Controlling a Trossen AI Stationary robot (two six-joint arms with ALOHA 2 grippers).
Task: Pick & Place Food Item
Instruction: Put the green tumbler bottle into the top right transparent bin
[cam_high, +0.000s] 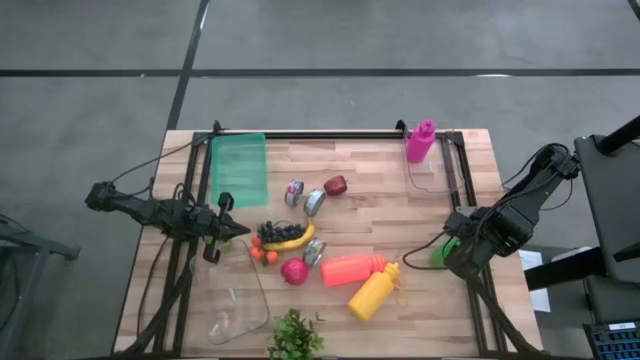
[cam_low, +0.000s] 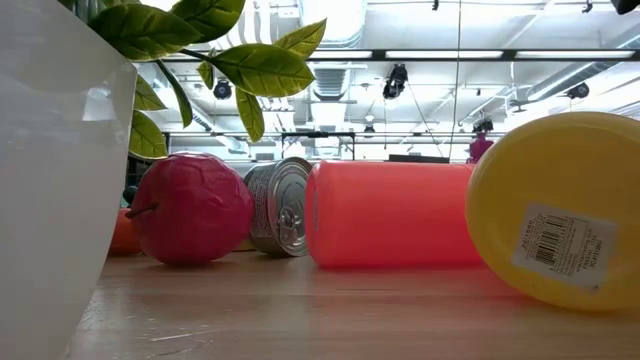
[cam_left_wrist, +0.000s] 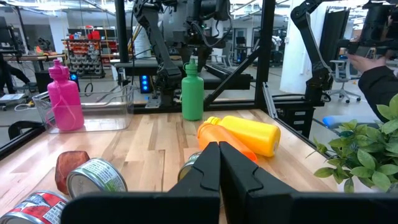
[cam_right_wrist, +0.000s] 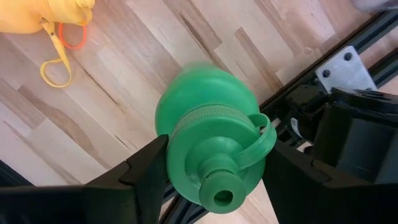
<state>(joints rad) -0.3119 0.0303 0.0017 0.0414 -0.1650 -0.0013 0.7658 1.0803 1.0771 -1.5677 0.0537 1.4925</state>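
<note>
**Left Wrist View: Table Contents**

The left gripper (cam_left_wrist: 219, 163) is closed, its two dark fingers (cam_left_wrist: 205, 171) pressed together and holding nothing. Beyond the tips lie an orange bottle (cam_left_wrist: 221, 138) and a yellow bottle (cam_left_wrist: 250, 133), both on their sides and touching. A green bottle (cam_left_wrist: 192, 91) is held upright by the right gripper near the far edge of the table (cam_left_wrist: 152, 140). A pink bottle (cam_left_wrist: 64, 99) stands upright in a clear bin (cam_left_wrist: 109, 109) at a far corner. Nearer the gripper are a dark red fruit (cam_left_wrist: 69, 165), a can (cam_left_wrist: 96, 179) on its side touching it, and a red-labelled can (cam_left_wrist: 34, 208). Plant (cam_left_wrist: 364, 158) leaves show near one side edge. A person's dark sleeve (cam_left_wrist: 380, 84) appears beyond the table.
</note>
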